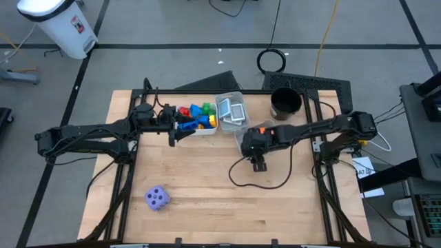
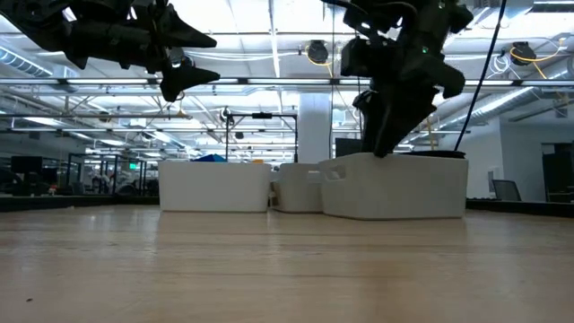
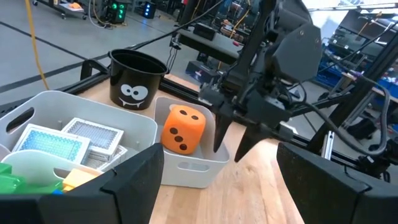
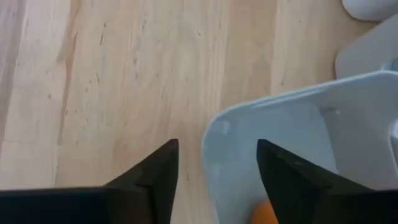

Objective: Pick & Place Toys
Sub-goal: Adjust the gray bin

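Observation:
The orange die (image 3: 182, 129) sits inside the grey bin (image 3: 199, 171) on the right. My right gripper (image 3: 227, 152) hangs open just above that bin's near rim, pointing steeply down, with nothing between its fingers; the right wrist view shows the bin's corner (image 4: 224, 130) below the gap. My left gripper (image 1: 173, 131) stands open and level, above the table beside the white bin (image 1: 196, 118) of coloured blocks. The middle bin (image 1: 231, 110) holds white picture cards (image 3: 68, 143). A purple die (image 1: 157, 198) rests on the table near the front left.
A black cup (image 1: 284, 102) with a face stands at the back right, behind the bins. The three bins sit in a row across the table's far half. Bare wood (image 1: 227, 207) stretches over the near half. A black cable (image 1: 238, 180) loops below my right arm.

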`<state>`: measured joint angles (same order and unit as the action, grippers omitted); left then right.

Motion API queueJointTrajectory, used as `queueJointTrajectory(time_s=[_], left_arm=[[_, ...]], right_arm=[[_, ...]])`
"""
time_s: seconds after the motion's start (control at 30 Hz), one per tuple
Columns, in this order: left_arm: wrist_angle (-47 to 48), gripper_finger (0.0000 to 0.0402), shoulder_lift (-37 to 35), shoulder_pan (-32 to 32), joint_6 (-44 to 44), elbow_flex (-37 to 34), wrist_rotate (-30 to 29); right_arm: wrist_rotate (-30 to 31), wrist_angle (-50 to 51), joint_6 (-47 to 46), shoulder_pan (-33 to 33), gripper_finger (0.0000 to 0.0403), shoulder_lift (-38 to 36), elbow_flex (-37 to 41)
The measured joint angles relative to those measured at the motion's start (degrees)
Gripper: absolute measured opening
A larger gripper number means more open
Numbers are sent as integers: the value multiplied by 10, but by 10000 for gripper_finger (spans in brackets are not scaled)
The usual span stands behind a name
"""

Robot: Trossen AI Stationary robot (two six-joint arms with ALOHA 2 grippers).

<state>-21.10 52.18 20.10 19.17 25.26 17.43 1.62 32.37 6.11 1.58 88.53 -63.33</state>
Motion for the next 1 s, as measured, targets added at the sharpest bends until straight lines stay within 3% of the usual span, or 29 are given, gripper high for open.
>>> queueJointTrajectory(time_s=[0.1,0.2,0.57,0.77,1.0], left_arm=[[0,319,0,0,3,0,0],[0,319,0,0,2,0,0],[0,319,0,0,1,0,0],[0,319,0,0,1,0,0],[0,319,0,0,1,0,0]], right_arm=[[1,-23,0,0,196,0,16],[1,-34,6,-1,175,5,30],[-4,-145,23,-1,9,8,46],[-2,-190,31,-1,7,20,46],[-3,-221,-31,-1,8,49,45]])
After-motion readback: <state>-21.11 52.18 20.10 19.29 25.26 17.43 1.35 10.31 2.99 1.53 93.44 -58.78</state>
